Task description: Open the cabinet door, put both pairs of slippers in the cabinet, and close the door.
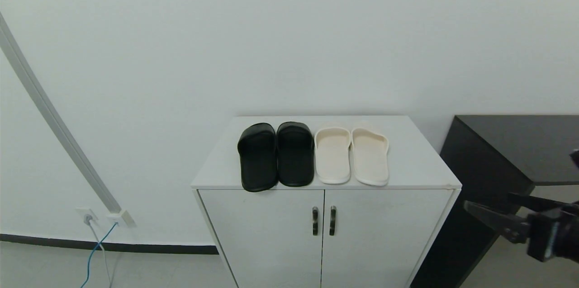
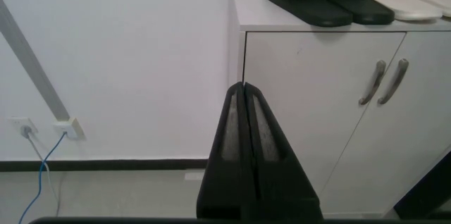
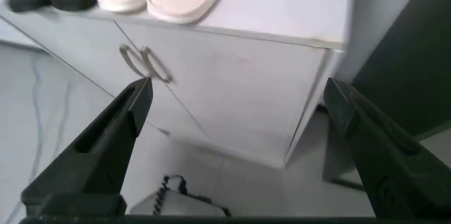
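Fingers (image 2: 229,132) pressed together, the left gripper (image 2: 244,89) sits before the cabinet's (image 1: 262,238) left front edge. The right gripper (image 3: 236,91), spread wide, hangs off the cabinet's right front corner. The cabinet is white, with two shut doors (image 1: 384,233) and two dark handles (image 1: 315,220) at its middle. Four slippers (image 1: 295,154) lie atop it in a row: black pair (image 1: 258,157) left, cream pair (image 1: 370,156) right.

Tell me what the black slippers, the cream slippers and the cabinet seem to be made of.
Black slippers: likely moulded rubber or foam, matte; seamless one-piece shape. Cream slippers: same moulded look, slightly smoother. Cabinet: probably white laminated board, satin; flat panels, crisp edges. Its handles look metallic, with a dull sheen.
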You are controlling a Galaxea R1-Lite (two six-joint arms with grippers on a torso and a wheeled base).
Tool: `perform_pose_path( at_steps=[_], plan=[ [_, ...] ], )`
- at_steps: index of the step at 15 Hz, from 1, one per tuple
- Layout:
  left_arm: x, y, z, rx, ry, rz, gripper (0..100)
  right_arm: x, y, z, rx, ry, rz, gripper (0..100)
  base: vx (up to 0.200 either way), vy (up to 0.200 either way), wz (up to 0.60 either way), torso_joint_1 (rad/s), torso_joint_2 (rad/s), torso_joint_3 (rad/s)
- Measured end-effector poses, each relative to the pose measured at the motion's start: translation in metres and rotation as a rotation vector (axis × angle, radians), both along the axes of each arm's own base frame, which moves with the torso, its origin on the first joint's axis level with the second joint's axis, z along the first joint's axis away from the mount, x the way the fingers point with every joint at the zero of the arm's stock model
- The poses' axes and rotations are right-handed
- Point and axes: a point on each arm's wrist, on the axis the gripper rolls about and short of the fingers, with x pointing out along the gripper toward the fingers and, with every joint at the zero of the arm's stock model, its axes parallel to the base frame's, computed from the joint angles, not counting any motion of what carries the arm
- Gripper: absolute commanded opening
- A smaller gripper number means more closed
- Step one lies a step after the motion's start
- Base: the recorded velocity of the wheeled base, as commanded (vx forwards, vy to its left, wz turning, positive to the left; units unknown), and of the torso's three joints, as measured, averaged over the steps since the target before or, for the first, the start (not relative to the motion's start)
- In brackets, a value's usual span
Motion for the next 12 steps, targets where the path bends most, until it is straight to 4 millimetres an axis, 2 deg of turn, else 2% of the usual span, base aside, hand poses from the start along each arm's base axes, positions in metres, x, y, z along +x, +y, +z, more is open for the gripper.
perform_pose_path(
  at_steps=[6,12],
  plan=[
    [0.0,0.0,0.0,0.0,0.0,0.0,0,0.059,0.081,0.019,0.025,-0.001,-0.023,100,0.0,0.0,0.0,0.0,0.0,0.0],
    [0.0,0.0,0.0,0.0,0.0,0.0,0,0.121,0.16,0.016,-0.004,-0.048,-0.171,100,0.0,0.0,0.0,0.0,0.0,0.0]
  ],
)
